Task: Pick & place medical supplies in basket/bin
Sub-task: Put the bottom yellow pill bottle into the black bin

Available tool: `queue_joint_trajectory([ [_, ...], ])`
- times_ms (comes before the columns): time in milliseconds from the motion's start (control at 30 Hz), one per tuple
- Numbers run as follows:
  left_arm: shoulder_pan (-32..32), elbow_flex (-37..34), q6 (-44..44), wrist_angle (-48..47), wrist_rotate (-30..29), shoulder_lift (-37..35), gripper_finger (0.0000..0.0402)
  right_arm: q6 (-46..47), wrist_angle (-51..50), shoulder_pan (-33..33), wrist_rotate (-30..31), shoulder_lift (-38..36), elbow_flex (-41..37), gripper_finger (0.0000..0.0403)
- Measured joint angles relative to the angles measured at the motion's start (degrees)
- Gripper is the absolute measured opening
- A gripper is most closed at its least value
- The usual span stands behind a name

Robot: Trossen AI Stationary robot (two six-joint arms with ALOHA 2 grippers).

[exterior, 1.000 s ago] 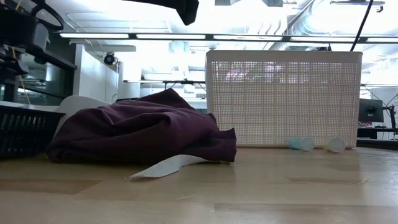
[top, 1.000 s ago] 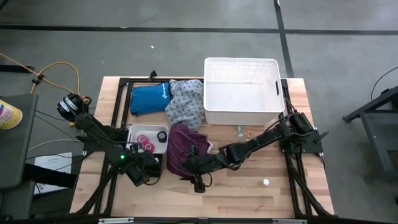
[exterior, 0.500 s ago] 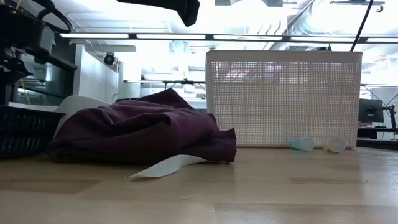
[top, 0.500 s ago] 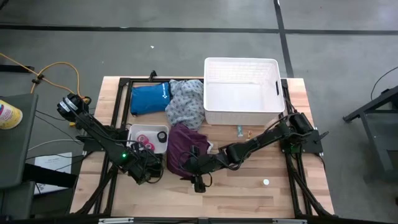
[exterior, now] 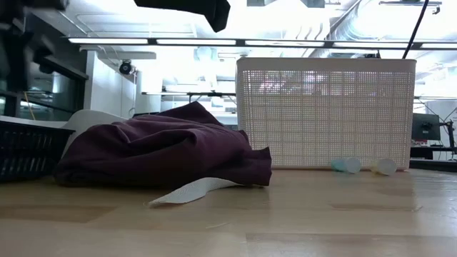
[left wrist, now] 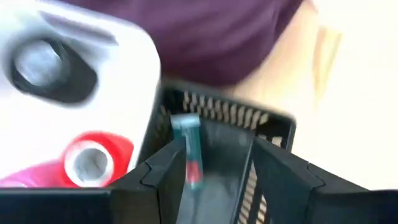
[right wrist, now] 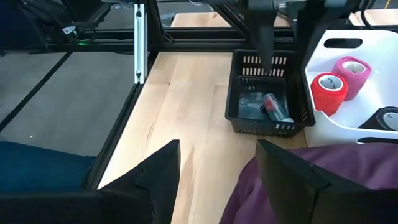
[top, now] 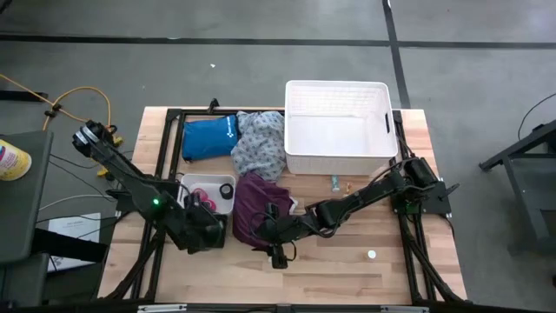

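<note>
Left gripper hangs directly above the small black mesh crate at the near-left of the table, its fingers standing apart with nothing between them. A vial with a teal cap shows in the gap, lying on the crate floor; the right wrist view confirms a vial resting inside the crate.

Immediately beyond the crate, as the high view lays it out, sits the small white rounded tray, holding a red roll, a pink roll and a dark ring-shaped item at its edge.

Right gripper is well above the maroon garment at table centre, jaws apart and empty, facing across the boards toward the crate. The large white lattice basket stands far-right of centre, and appears empty. Two loose vials lie on the boards just in front of it, and a small white round piece sits alone near the front edge. A grey-patterned cloth and a blue pouch lie at the far-left.

Risks noted:
- The left fingers are close to the crate walls and the tray rim; a sideways exit could drag the light crate or tip the tray.
- The right arm hangs over the garment; a careless descent could snag the cloth and sweep it into the tray.
- Loose vials are round and may roll when approached.
</note>
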Motion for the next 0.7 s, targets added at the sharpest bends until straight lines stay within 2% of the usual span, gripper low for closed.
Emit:
queue_joint_trajectory([
  [200, -0.04, 0.0, 4.6, 2.73, -7.66, -7.74, 0.0177, -0.15, -0.34, -0.02, 0.81, 0.0, 0.0, 0.0197],
  [400, -0.07, 0.0, 9.73, 6.82, -8.12, -11.33, 0.0177, -0.17, -0.7, -0.02, 0.78, 0.0, 0.0, 0.0197],
  [700, -0.07, 0.0, 9.83, 6.98, -8.15, -11.21, 0.0177, -0.19, -1.03, -0.02, 0.78, 0.0, 0.0, 0.0197],
])
